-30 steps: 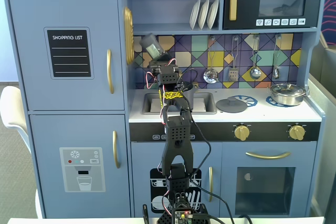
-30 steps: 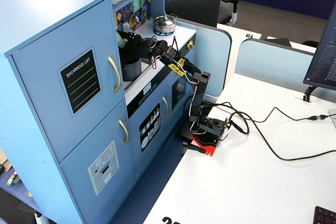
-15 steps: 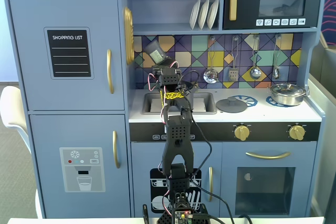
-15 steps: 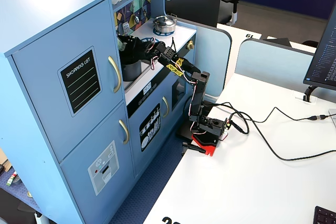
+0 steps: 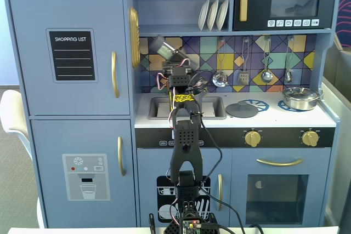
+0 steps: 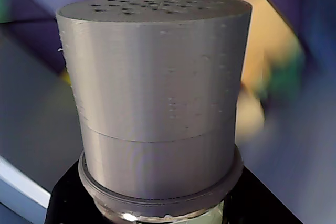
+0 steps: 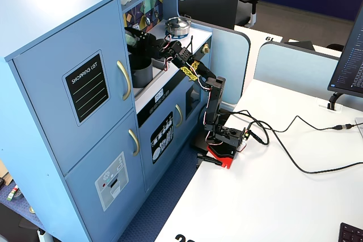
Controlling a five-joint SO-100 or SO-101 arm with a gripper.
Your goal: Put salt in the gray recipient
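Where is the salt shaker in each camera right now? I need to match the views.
Front fixed view: the salt shaker is held tilted above the sink, left of centre, against the backsplash.
Wrist view: its gray cap fills the frame, holes on top.
Side fixed view: salt shaker is mostly hidden at the arm's tip, above the gray pot.
Shared landmark: the steel pan on the counter in both fixed views; the wrist view misses it.

The salt (image 6: 157,103) hides the tool (wrist view); its base is cropped.
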